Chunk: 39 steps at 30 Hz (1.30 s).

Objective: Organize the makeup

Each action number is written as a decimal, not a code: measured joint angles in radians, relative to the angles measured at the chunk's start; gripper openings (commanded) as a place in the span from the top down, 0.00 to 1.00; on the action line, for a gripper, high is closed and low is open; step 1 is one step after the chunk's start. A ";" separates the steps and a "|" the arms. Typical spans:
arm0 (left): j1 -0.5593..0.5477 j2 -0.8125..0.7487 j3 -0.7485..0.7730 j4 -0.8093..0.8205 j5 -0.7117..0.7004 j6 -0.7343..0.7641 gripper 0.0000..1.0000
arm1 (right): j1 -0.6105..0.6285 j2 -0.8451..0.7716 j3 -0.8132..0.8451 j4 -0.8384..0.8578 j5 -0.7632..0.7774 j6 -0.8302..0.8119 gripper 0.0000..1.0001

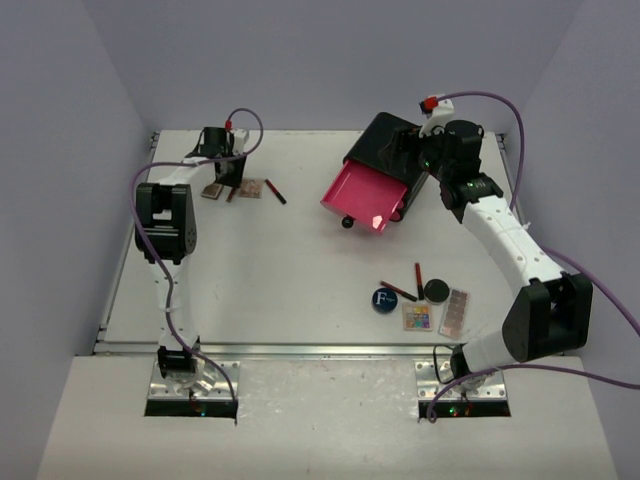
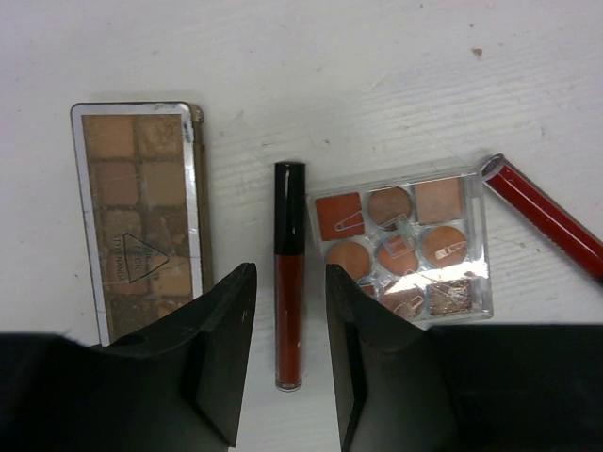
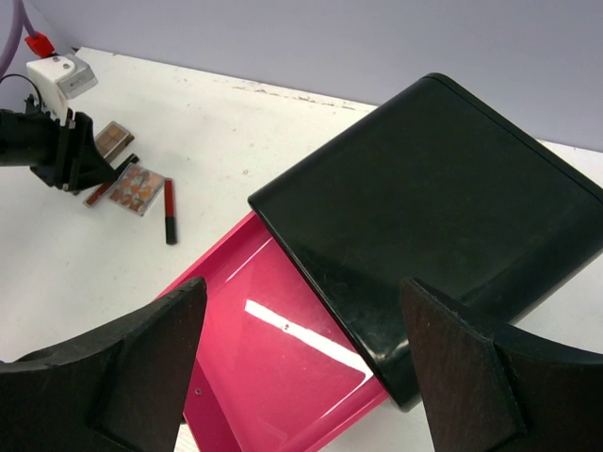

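Observation:
At the far left lie a brown palette (image 2: 141, 207), a red-black tube (image 2: 288, 282), a clear multicoloured palette (image 2: 400, 245) and a second red-black tube (image 2: 546, 218). My left gripper (image 2: 289, 279) is closing, and its fingers stand either side of the first tube with a gap on each side. In the top view it (image 1: 226, 180) sits over that group. My right gripper (image 3: 301, 301) is open and empty above the black box (image 3: 443, 217) and its pulled-out pink drawer (image 3: 273, 367). A blue compact (image 1: 383, 299), a black compact (image 1: 435, 290), two pencils (image 1: 398, 291) and two palettes (image 1: 417, 317) lie near right.
The black box (image 1: 378, 140) stands at the back right with its pink drawer (image 1: 362, 195) open toward the table's middle; the drawer holds nothing. Grey walls close the table on three sides. The left arm's elbow (image 1: 165, 225) stands along the left edge.

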State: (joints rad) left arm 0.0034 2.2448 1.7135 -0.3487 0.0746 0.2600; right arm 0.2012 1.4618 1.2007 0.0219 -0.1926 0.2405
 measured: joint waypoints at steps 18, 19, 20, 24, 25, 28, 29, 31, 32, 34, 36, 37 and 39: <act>0.036 0.001 -0.006 -0.033 0.028 -0.002 0.73 | 0.006 -0.002 -0.002 0.000 0.001 0.000 0.16; 0.036 0.002 -0.010 -0.038 0.030 -0.002 0.73 | 0.006 -0.002 -0.002 0.000 0.002 0.000 0.16; 0.036 0.003 -0.014 -0.043 0.032 -0.002 0.75 | 0.006 -0.002 -0.002 0.000 0.002 0.000 0.16; 0.036 0.009 -0.021 -0.041 0.040 -0.004 0.85 | 0.006 -0.002 -0.002 0.000 0.002 0.000 0.16; 0.036 0.009 -0.021 -0.041 0.040 -0.002 0.92 | 0.006 -0.002 -0.002 0.000 0.002 0.000 0.16; 0.036 0.011 -0.020 -0.039 0.041 0.000 1.00 | 0.006 -0.002 -0.003 0.000 0.002 0.000 0.16; 0.036 0.010 -0.020 -0.038 0.042 -0.001 1.00 | 0.006 -0.002 -0.004 0.001 0.002 0.000 0.16; 0.036 0.011 -0.020 -0.038 0.042 -0.004 1.00 | 0.006 -0.002 -0.008 0.003 0.002 0.000 0.15; 0.036 0.011 -0.020 -0.038 0.043 -0.006 1.00 | 0.006 -0.002 -0.010 0.003 0.002 0.001 0.15; 0.036 0.010 -0.019 -0.038 0.049 -0.024 1.00 | 0.006 -0.002 -0.013 0.001 0.001 0.003 0.14; 0.036 0.009 -0.017 -0.046 0.061 -0.053 1.00 | 0.006 -0.002 -0.013 0.001 0.001 0.007 0.14; 0.036 0.007 -0.016 -0.054 0.067 -0.066 1.00 | 0.006 -0.002 -0.013 0.001 0.001 0.007 0.13; 0.035 0.002 -0.007 -0.080 0.077 -0.090 1.00 | 0.006 -0.002 -0.013 -0.002 0.001 0.010 0.12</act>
State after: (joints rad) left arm 0.0388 2.2466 1.7065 -0.4285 0.1518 0.1700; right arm 0.2073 1.4601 1.1873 0.0197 -0.1917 0.2503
